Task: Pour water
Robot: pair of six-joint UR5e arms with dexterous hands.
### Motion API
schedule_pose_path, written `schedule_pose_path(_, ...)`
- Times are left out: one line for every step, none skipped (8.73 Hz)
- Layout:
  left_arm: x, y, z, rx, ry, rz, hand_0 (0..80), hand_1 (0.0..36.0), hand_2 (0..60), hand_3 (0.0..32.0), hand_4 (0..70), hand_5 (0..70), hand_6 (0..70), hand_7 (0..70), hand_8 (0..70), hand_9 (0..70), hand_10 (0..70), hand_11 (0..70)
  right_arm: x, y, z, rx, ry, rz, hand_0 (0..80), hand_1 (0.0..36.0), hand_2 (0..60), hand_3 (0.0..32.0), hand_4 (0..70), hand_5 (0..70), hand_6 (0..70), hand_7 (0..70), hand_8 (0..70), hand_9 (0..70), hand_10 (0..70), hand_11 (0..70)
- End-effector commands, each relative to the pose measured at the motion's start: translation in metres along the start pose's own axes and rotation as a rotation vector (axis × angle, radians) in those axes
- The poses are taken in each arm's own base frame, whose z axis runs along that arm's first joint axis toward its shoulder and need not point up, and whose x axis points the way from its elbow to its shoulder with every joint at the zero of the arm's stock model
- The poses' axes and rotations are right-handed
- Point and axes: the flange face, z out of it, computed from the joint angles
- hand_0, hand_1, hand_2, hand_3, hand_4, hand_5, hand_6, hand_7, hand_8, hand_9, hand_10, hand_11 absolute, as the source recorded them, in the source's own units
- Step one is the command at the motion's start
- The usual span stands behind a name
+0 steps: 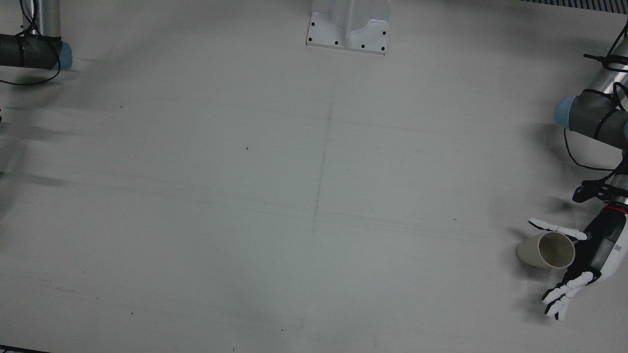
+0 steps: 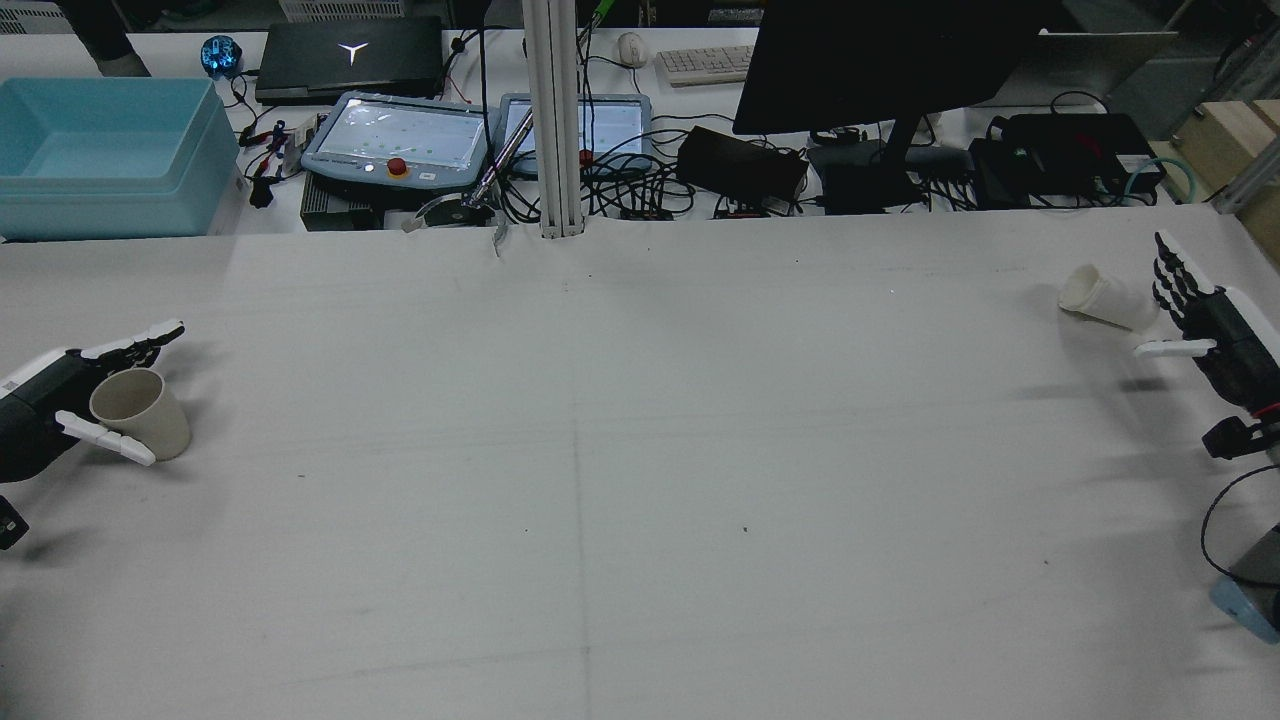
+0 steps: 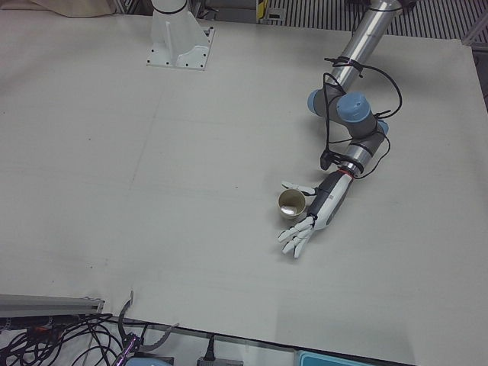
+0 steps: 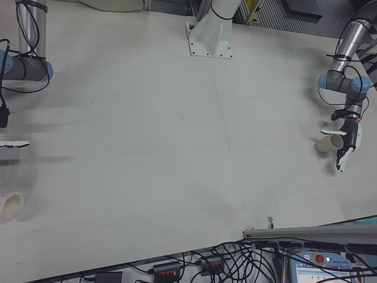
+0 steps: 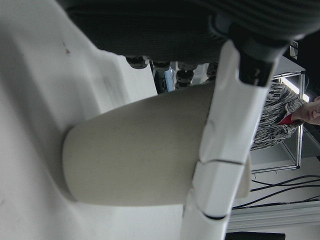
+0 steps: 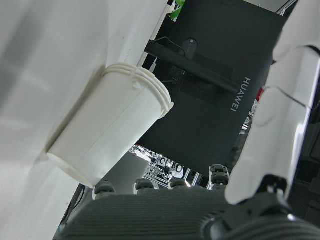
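A beige paper cup (image 2: 141, 414) stands upright near the table's left edge in the rear view. My left hand (image 2: 45, 405) is open around it, thumb on one side and fingers spread on the other, not closed on it. The same cup (image 1: 546, 250) and left hand (image 1: 586, 262) appear in the front view, the cup (image 3: 292, 204) in the left-front view, and its wall (image 5: 145, 152) close up. A white ridged cup (image 2: 1106, 298) lies on its side at the far right, rim pointing away from my right hand (image 2: 1205, 320), which is open just beside it. The right hand view shows this cup (image 6: 107, 145) lying on its side.
Behind the table's far edge are a blue bin (image 2: 110, 150), two teach pendants (image 2: 400, 135), a laptop, cables and a black monitor (image 2: 880, 60). A white pedestal base (image 1: 349, 29) stands at the robot's side. A person shows in the left hand view.
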Motion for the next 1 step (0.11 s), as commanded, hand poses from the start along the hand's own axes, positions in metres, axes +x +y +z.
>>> schedule_pose_path(0.0248, -0.0021, 0.0002, 0.002, 0.043, -0.033, 80.0, 25.5, 0.0, 0.0, 22.7, 0.0, 9.5, 5.4, 0.9, 0.0, 0.0, 1.2, -0.0062, 0.0153, 0.0146, -0.031, -0.023, 0.019, 53.5, 17.9, 0.0, 32.0, 0.0, 5.6, 0.0, 0.0, 0.0, 0.0, 0.0, 0.0)
